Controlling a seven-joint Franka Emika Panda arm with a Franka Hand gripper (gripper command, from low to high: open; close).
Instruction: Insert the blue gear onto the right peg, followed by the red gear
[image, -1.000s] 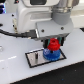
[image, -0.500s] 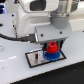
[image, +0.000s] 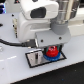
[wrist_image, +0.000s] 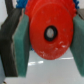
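Observation:
My gripper (image: 51, 52) is shut on the red gear (image: 50, 51) and holds it low over the grey black-rimmed plate (image: 33, 55). The blue gear (image: 53, 58) lies flat on the plate right under the red gear, its rim showing around it. In the wrist view the red gear (wrist_image: 42, 46) fills the gap between the two teal finger pads (wrist_image: 21, 47), its centre hole facing the camera. Blue slivers of the blue gear (wrist_image: 20, 4) show behind it. The right peg is hidden by the gears. Its twin pin (image: 36, 61) stands free on the plate.
The plate sits on a white table (image: 15, 67). A dark cable (image: 9, 43) curves across the table at the exterior view's left. The arm's bulky white body (image: 35, 20) hangs over the plate's far side.
The gripper has come down with the red gear, closer to the blue gear on the plate. The blue gear and plate have not moved.

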